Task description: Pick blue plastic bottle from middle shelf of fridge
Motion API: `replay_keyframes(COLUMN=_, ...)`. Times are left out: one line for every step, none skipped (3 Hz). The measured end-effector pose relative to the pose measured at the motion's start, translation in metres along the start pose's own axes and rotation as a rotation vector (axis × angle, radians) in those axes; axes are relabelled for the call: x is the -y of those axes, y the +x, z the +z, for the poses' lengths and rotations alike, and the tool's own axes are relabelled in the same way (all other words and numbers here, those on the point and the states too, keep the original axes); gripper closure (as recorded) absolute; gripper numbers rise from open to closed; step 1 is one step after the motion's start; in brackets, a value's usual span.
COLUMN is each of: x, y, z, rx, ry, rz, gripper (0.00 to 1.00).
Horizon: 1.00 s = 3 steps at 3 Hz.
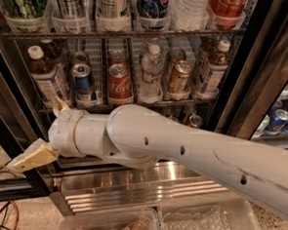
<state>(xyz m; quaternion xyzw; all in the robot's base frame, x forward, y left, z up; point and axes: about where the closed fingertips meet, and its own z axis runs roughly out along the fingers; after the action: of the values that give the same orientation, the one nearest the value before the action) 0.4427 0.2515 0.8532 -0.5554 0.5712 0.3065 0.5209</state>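
Note:
The fridge (233, 93) stands open in front of me. Its middle shelf (135, 102) holds bottles and cans in white lane trays. Two small bottles of brown drink with white caps and blue-and-white labels stand there: one at the far left (44, 76), one at the far right (211, 70). My gripper (37, 133) is at the lower left, in front of and just below the shelf's left end, under the left bottle. Its tan fingers (33, 156) are spread apart and hold nothing. My white arm (181, 153) crosses the lower part of the view and hides the rack below.
On the middle shelf stand a blue can (83, 81), a red Coca-Cola can (119, 81), a clear water bottle (151, 73) and a gold can (179, 76). The top rack (124, 34) holds tall cans. The ribbed steel base (144, 190) and clear bins (210, 226) lie below.

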Motion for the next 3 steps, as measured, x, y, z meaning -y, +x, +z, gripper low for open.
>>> replay_keyframes(x=-0.004, y=0.020, z=-0.002, rx=0.007, ry=0.076, rz=0.064, gripper=0.00)
replay_keyframes(x=-0.007, y=0.027, z=0.000, rx=0.016, ry=0.177, rz=0.092, gripper=0.00)
replay_keyframes(x=-0.010, y=0.020, z=0.014, rx=0.051, ry=0.248, rz=0.079, gripper=0.00)
